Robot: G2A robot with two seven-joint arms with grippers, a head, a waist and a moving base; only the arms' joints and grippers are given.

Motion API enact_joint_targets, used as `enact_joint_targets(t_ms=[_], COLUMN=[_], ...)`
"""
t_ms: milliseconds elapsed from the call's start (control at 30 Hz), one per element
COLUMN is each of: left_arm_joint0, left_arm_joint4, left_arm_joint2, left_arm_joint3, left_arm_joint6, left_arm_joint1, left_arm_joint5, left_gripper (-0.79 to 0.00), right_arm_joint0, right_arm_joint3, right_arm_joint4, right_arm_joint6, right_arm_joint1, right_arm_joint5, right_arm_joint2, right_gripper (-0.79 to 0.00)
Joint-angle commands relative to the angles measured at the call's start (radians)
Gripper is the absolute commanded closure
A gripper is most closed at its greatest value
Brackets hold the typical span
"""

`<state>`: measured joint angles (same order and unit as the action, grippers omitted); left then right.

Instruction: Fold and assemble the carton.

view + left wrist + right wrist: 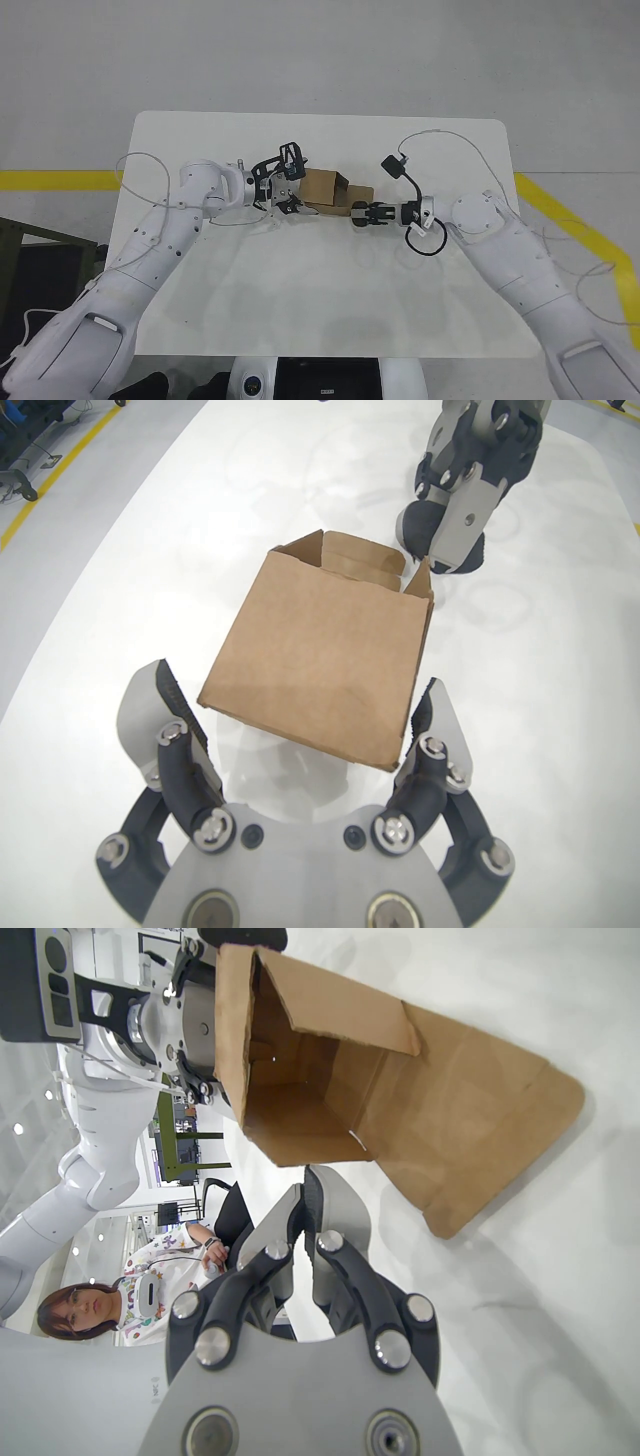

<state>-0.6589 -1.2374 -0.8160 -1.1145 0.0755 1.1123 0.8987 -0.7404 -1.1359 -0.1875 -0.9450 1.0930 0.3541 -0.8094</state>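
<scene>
We see the white bench (320,300) carrying one brown carton (320,660), which sits about midway between the left and right edges and somewhat nearer the far edge than the near one. The carton lies on its side, folded into a box shape, with its closed end toward the left edge and its open mouth toward the right edge. From the mouth, one long flap (480,1128) with rounded corners is folded out and lies flat on the bench, while a shorter flap stands slanted across the opening

We find the left tool (297,680) at the carton's closed end, its two fingers spread wide, one on each side of that end. It grips nothing; one finger is very close to a corner of the carton, and we cannot tell whether it touches. The right tool (306,1178) is at the open mouth, its fingers pressed together with nothing visible between them. Its tips are right at the rim of the mouth, and we cannot tell whether they rest against the card

A thin white cable (460,140) curves over the bench near its far right corner, and a black cable (405,175) loops on the near side of the right wrist
</scene>
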Motion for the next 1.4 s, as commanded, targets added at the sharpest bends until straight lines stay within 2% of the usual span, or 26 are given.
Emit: enact_joint_targets(t_ms=[0, 933, 1133, 1367], left_arm_joint0=[0.001, -0.01, -0.014, -0.018], left_arm_joint4=[-0.001, -0.011, -0.002, 0.004], left_arm_joint2=[0.001, -0.011, -0.019, -0.028], left_arm_joint3=[0.003, -0.006, -0.005, -0.008], left_arm_joint6=[-0.002, 0.018, 0.028, 0.037], left_arm_joint1=[0.002, 0.014, 0.015, 0.016], left_arm_joint5=[0.0, 0.006, 0.005, 0.0], left_gripper=[-0.785, -0.785, -0.785, -0.785], right_arm_joint0=[0.009, 0.16, 0.164, 0.127], right_arm_joint3=[0.018, 0.256, 0.282, 0.234], right_arm_joint4=[-0.003, -0.063, -0.06, 0.001], right_arm_joint6=[0.013, 0.043, 0.011, -0.02], right_arm_joint1=[0.009, 0.164, 0.162, 0.123], right_arm_joint5=[0.01, 0.087, 0.122, 0.107], right_arm_joint2=[0.01, 0.158, 0.131, 0.067], right_gripper=[0.0, 0.0, 0.0, 0.0])
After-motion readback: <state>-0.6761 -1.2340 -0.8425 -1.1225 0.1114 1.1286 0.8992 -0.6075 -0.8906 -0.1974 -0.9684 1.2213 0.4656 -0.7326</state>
